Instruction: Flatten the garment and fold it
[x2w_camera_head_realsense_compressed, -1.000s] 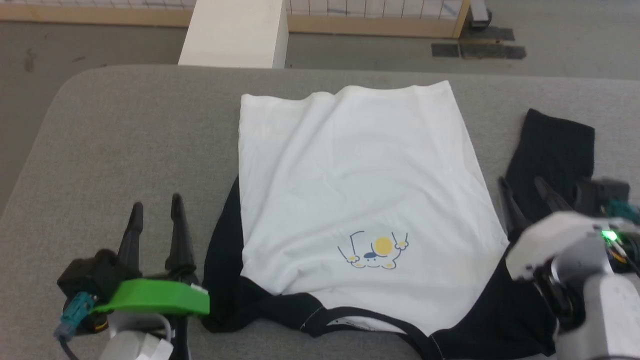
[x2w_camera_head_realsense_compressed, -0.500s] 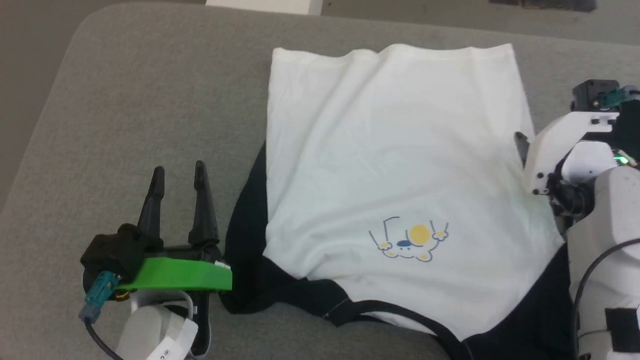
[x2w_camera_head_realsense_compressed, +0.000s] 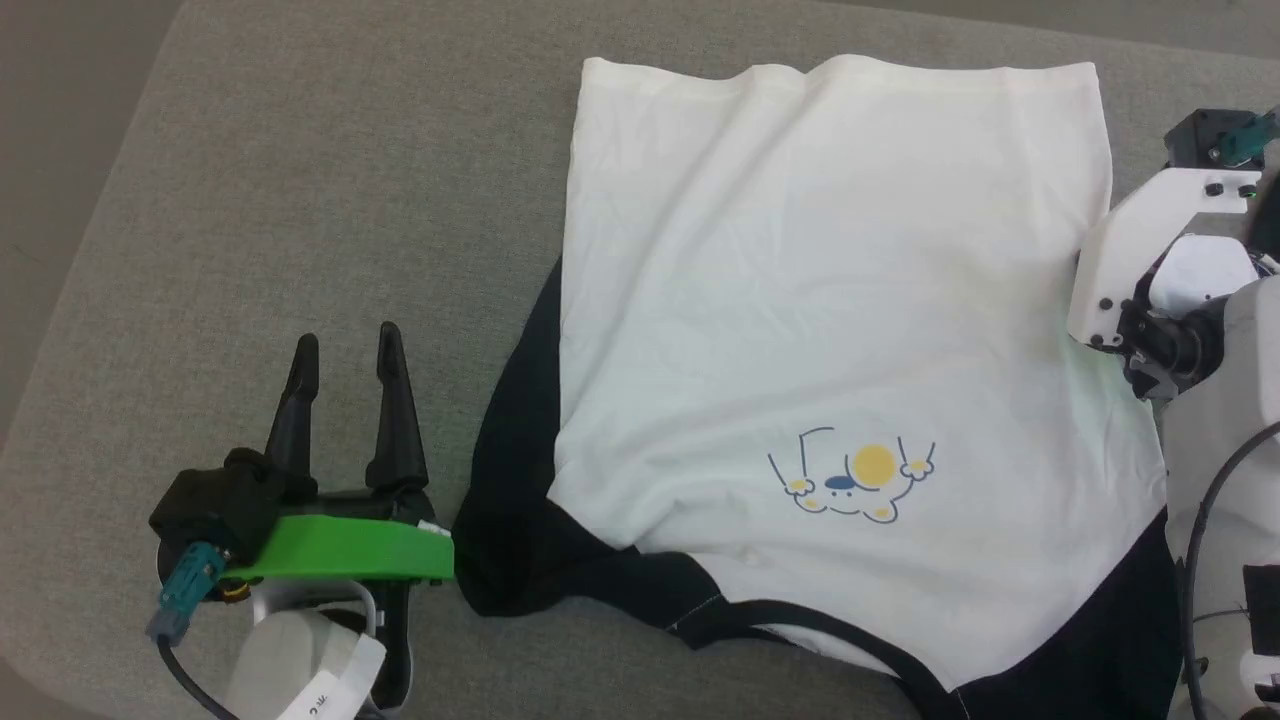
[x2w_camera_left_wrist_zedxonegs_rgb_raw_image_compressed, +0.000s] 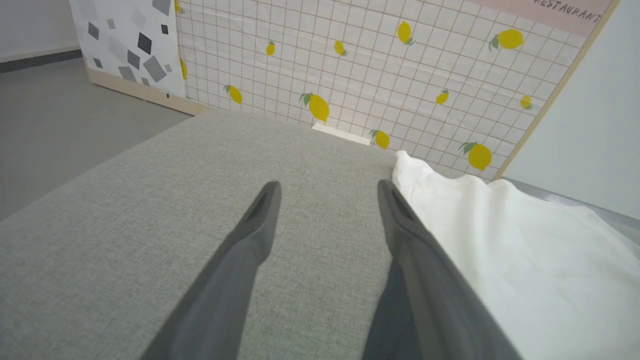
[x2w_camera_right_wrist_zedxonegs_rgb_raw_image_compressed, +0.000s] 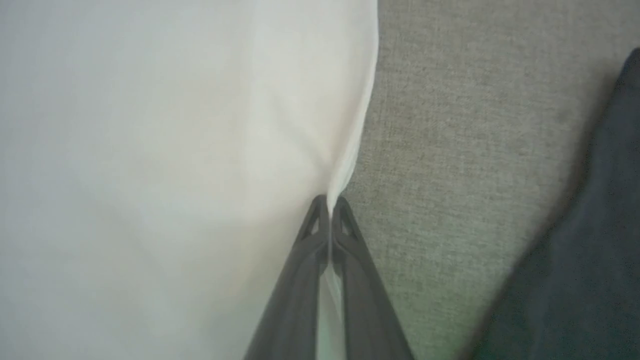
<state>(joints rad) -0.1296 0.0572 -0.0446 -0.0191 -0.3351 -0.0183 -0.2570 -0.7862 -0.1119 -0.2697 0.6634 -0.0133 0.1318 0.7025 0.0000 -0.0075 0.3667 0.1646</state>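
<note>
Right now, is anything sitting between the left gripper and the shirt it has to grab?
Nothing visible. Only bare grey cushion lies between the open left gripper and the black sleeve of the garment beside it. The right gripper is already shut on the white side edge.

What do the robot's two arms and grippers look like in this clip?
The left gripper has two long dark tapering fingers on a black base with a green bracket, a teal connector and black cable. The right gripper has matching dark fingers; its wrist shell is white.
</note>
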